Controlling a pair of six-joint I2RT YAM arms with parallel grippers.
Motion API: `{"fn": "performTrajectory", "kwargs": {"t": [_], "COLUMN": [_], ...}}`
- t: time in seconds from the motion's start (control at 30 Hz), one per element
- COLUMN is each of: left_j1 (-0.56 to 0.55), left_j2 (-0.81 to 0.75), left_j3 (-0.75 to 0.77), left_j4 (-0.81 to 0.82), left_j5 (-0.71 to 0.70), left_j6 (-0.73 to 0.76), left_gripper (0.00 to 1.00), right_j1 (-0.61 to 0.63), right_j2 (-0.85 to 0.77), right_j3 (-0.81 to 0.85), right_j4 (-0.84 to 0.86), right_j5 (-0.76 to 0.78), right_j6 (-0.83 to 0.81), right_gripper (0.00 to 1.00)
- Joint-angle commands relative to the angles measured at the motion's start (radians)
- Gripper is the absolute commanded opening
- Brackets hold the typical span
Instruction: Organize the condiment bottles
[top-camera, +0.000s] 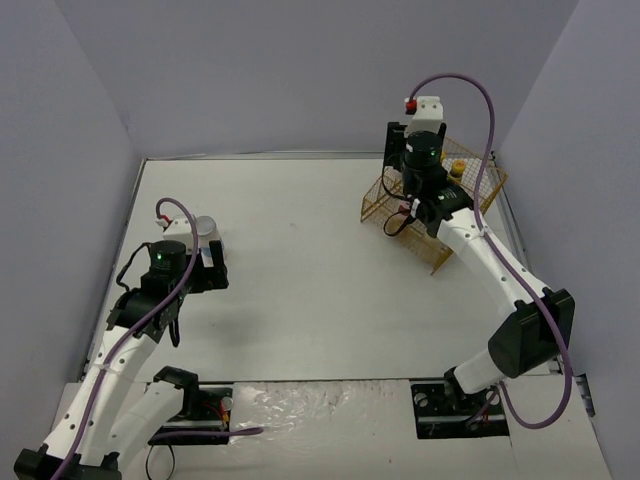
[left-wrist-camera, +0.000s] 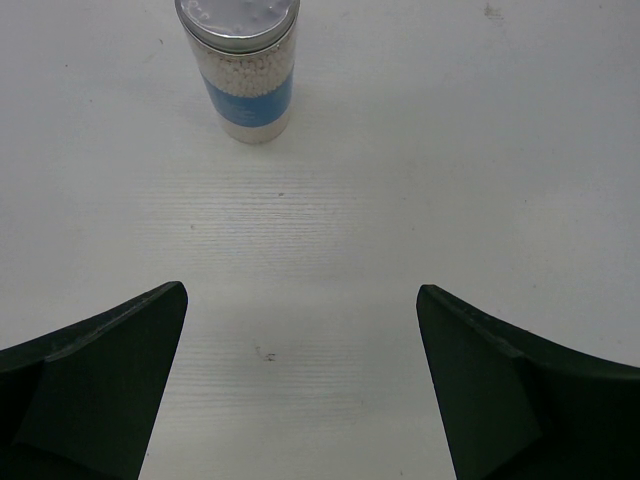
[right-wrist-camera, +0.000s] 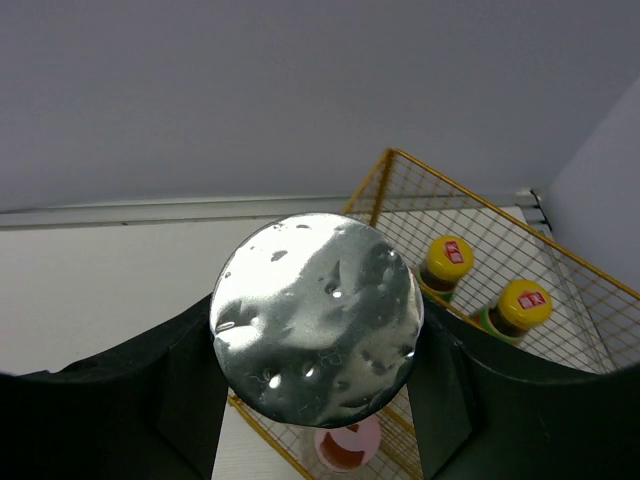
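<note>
A silver-lidded jar (left-wrist-camera: 240, 70) of white beads with a blue label stands upright on the table, ahead and left of my left gripper (left-wrist-camera: 300, 292). That gripper is open and empty, well short of the jar (top-camera: 206, 230). My right gripper (right-wrist-camera: 316, 330) is shut on a second jar, whose silver lid (right-wrist-camera: 316, 312) fills the gap between the fingers (right-wrist-camera: 180, 390). It hangs over the left side of the yellow wire basket (right-wrist-camera: 400, 160). Inside stand two yellow-capped sauce bottles (right-wrist-camera: 449, 259) (right-wrist-camera: 524, 305) and a pink-lidded shaker (right-wrist-camera: 345, 447). From above, the right gripper (top-camera: 418, 180) hides its jar.
The yellow wire basket (top-camera: 480, 190) sits at the far right, near the right wall. Grey walls close in the table on three sides. The arm bases and cables are at the near edge.
</note>
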Motion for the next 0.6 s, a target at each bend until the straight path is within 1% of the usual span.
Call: {"fn": "performTrajectory", "kwargs": {"t": [0.0, 0.1, 0.4, 0.57], "left_j1": [0.007, 0.007, 0.007, 0.007], "left_j2": [-0.008, -0.008, -0.012, -0.014], "left_j3": [0.024, 0.024, 0.023, 0.023], "left_j4": [0.053, 0.054, 0.056, 0.055], "left_j5": [0.008, 0.008, 0.011, 0.010], "left_j6": [-0.011, -0.011, -0.012, -0.014], "left_gripper": [0.97, 0.97, 0.97, 0.97], "right_j1": [-0.047, -0.075, -0.137, -0.148], "right_j2": [-0.014, 0.003, 0.067, 0.116], "right_j3": [0.008, -0.005, -0.045, -0.063], "right_j4": [0.098, 0.113, 0.136, 0.167], "right_j5": [0.075, 0.092, 0.051, 0.030], "right_j6": [0.072, 0.083, 0.118, 0.127], "right_gripper": [0.13, 0.13, 0.13, 0.14]}}
